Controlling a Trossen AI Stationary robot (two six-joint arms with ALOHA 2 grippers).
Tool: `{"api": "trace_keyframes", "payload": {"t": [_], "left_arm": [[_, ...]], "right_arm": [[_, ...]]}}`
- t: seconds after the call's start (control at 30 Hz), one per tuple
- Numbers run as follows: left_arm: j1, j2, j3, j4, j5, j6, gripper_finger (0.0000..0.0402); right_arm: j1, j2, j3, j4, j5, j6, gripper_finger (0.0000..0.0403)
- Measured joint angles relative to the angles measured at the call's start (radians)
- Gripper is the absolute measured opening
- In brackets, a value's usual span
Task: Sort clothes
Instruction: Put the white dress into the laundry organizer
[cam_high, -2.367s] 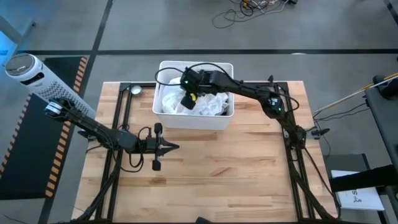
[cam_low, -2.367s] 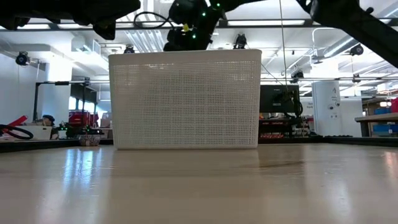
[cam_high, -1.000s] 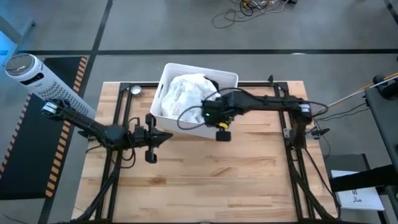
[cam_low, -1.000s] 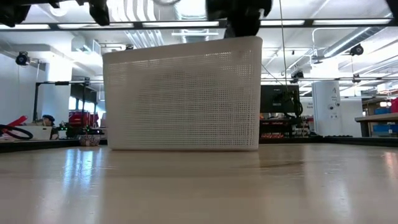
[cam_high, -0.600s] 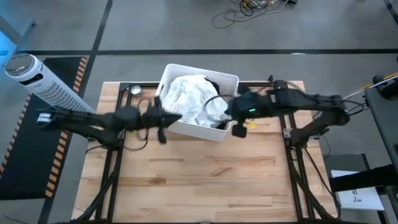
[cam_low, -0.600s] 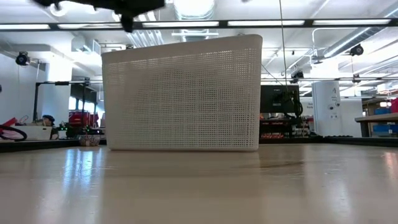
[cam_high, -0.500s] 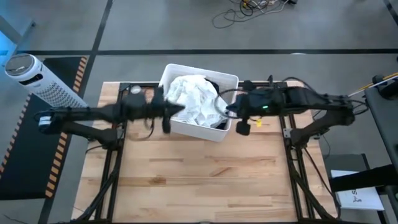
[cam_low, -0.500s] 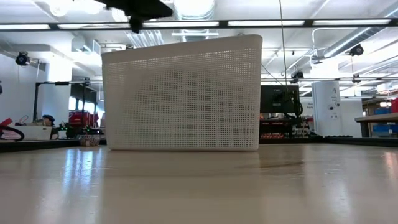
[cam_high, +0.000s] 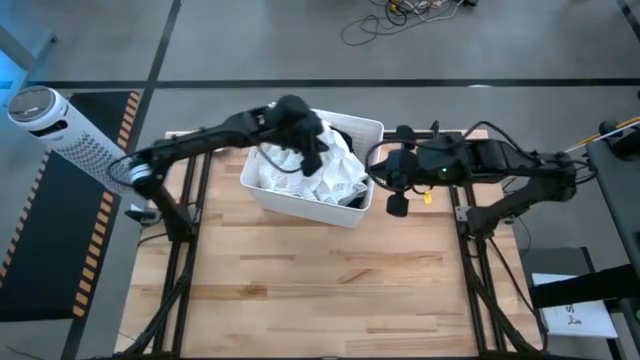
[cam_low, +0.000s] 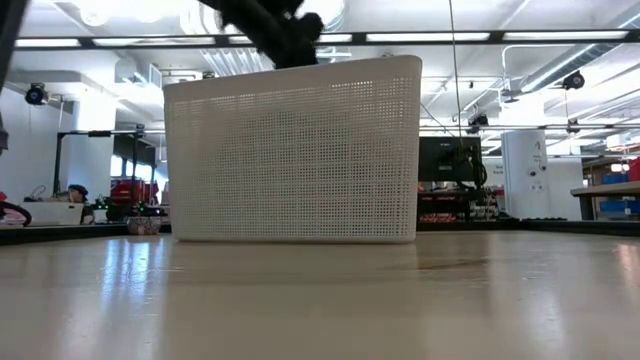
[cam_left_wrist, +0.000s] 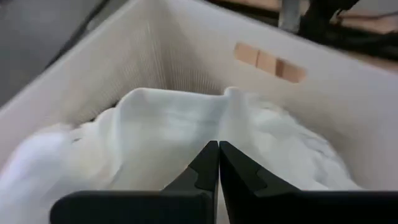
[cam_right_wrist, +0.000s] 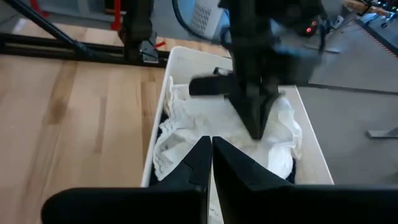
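While left claw (cam_left_wrist: 218, 163) hangs closed, white clothes (cam_left_wrist: 155, 130) lie just beneath.

Light wooden plank table (cam_high: 330, 280) on a black metal frame, white slatted plastic basket (cam_high: 300, 205) standing on its far half, slightly skewed to the table's edges, small round silvery object (cam_high: 217, 145) near the far left corner

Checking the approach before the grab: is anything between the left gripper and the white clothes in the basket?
Nothing visible: the left gripper hangs inside the white slatted plastic basket, fingers shut, directly over the crumpled white fabric garment.
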Motion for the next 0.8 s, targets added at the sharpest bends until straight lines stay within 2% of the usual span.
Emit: {"api": "trace_keyframes", "payload": {"t": [0.17,0.4,0.67,0.8], "left_arm": [[0.010,0.156,0.090,-0.058,-0.010,0.002,0.0000],[0.053,0.300,0.110,-0.121,-0.030,-0.025,0.0000],[0.063,0.393,0.111,-0.135,-0.037,-0.032,0.0000],[0.060,0.375,0.107,-0.150,-0.038,-0.005,0.0000]], "right_arm": [[0.000,0.003,-0.005,-0.017,-0.001,-0.025,0.0000],[0.000,-0.014,-0.005,-0.062,-0.018,-0.010,0.0000],[0.000,-0.015,-0.011,-0.064,-0.018,0.002,0.0000],[0.000,-0.015,-0.014,-0.058,-0.018,0.053,0.0000]]}}
